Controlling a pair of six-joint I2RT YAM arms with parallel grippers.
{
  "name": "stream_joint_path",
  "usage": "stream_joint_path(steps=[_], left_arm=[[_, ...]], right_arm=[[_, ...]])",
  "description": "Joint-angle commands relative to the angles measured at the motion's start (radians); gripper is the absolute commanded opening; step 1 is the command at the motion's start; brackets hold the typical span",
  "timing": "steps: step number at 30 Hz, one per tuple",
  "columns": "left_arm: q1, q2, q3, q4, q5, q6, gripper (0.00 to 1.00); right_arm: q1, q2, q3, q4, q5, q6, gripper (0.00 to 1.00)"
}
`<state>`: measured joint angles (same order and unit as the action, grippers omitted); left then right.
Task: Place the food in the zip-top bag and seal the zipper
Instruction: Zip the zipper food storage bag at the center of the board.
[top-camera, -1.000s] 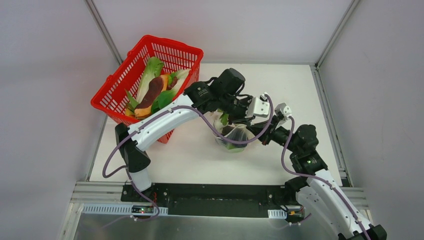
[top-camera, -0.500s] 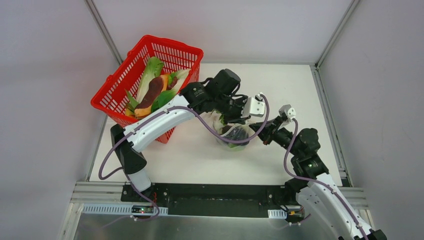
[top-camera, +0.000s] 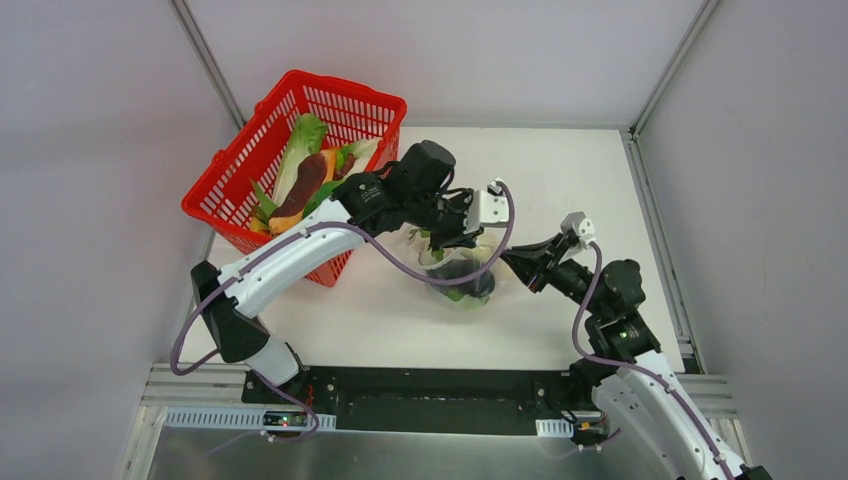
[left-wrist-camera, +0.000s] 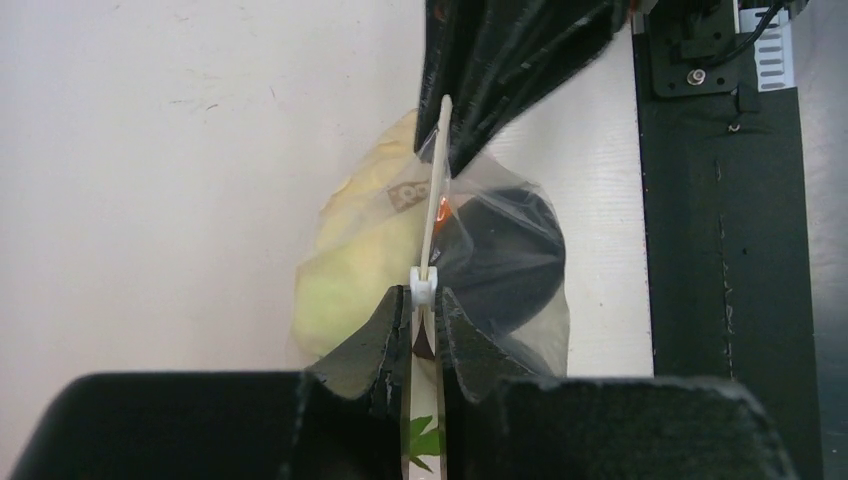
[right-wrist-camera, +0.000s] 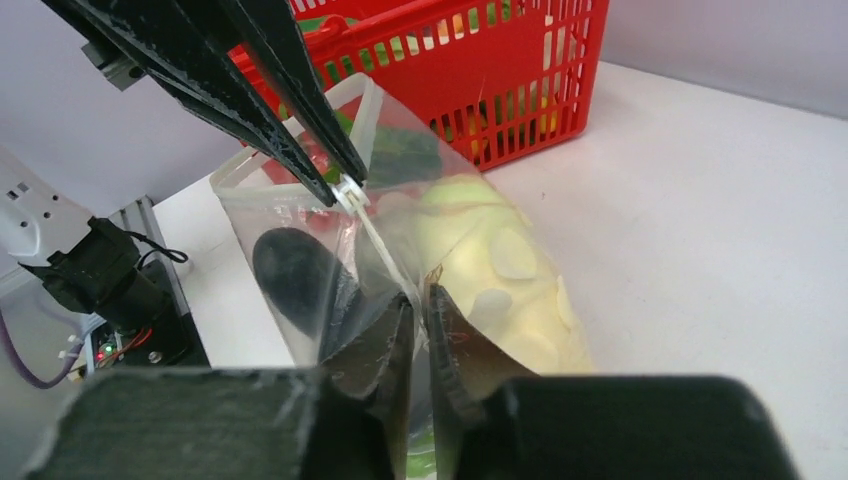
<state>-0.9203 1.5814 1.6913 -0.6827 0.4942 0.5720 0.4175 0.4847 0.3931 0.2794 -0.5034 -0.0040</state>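
The clear zip-top bag (top-camera: 462, 283) lies mid-table and holds a dark purple eggplant (left-wrist-camera: 505, 255), a pale yellow-white piece (left-wrist-camera: 355, 265) and green leaves. My left gripper (left-wrist-camera: 424, 300) is shut on the zipper (left-wrist-camera: 432, 215) at its white slider (left-wrist-camera: 424, 285); it also shows in the top view (top-camera: 452, 235). My right gripper (right-wrist-camera: 420, 300) is just starting to open at the zipper's other end, and it appears in the top view (top-camera: 508, 260) to the right of the bag. The strip is stretched taut between the two grippers. More food (top-camera: 300, 185) lies in the red basket.
The red mesh basket (top-camera: 225, 205) stands at the back left, overhanging the table edge, close behind my left arm. Grey walls enclose the table on both sides and behind. A black base rail (top-camera: 430, 395) runs along the near edge.
My left gripper has slid left along the zipper, away from my right gripper. The right arm has barely moved, its gripper just starting to open. The bag shifted slightly.
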Motion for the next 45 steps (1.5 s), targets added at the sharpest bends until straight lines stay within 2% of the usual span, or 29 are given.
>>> stream_joint_path(steps=[1,2,3,6,12,21,24,28,31,32,35,43,45], left_arm=[[0.020,-0.063,0.032,0.051,0.066,-0.066,0.00],[0.020,-0.056,0.047,0.041,0.080,-0.065,0.00],[0.020,-0.049,0.061,0.024,0.090,-0.061,0.00],[0.021,-0.024,0.099,-0.034,0.120,-0.036,0.00],[0.018,-0.007,0.116,-0.083,0.175,-0.010,0.00],[0.019,0.014,0.130,-0.123,0.198,0.018,0.00],[0.018,0.020,0.131,-0.120,0.200,0.010,0.00],[0.018,0.027,0.129,-0.111,0.197,0.000,0.00],[0.019,0.031,0.128,-0.103,0.191,-0.009,0.00],[0.019,0.030,0.127,-0.101,0.187,-0.014,0.00],[0.018,0.022,0.105,-0.093,0.162,-0.026,0.00],[0.032,-0.092,-0.064,0.033,0.071,-0.093,0.00],[0.044,-0.133,-0.118,0.086,0.052,-0.114,0.00]], right_arm=[[-0.009,0.033,0.109,-0.032,-0.083,-0.033,0.30],[-0.009,0.042,0.129,-0.056,-0.086,-0.040,0.44],[-0.009,0.048,0.148,-0.075,-0.085,-0.049,0.50],[-0.008,0.055,0.179,-0.089,-0.083,-0.069,0.59],[-0.008,0.149,0.246,-0.151,-0.218,-0.143,0.63],[-0.008,0.241,0.267,-0.130,-0.277,-0.209,0.65],[-0.008,0.262,0.281,-0.136,-0.336,-0.216,0.60],[-0.009,0.277,0.286,-0.137,-0.370,-0.213,0.44],[-0.009,0.272,0.280,-0.137,-0.349,-0.213,0.25],[-0.008,0.267,0.278,-0.136,-0.340,-0.213,0.14],[-0.009,0.244,0.259,-0.129,-0.274,-0.202,0.02],[-0.009,0.140,0.129,-0.017,0.125,-0.059,0.00],[-0.008,0.111,0.101,0.012,0.175,-0.041,0.00]])
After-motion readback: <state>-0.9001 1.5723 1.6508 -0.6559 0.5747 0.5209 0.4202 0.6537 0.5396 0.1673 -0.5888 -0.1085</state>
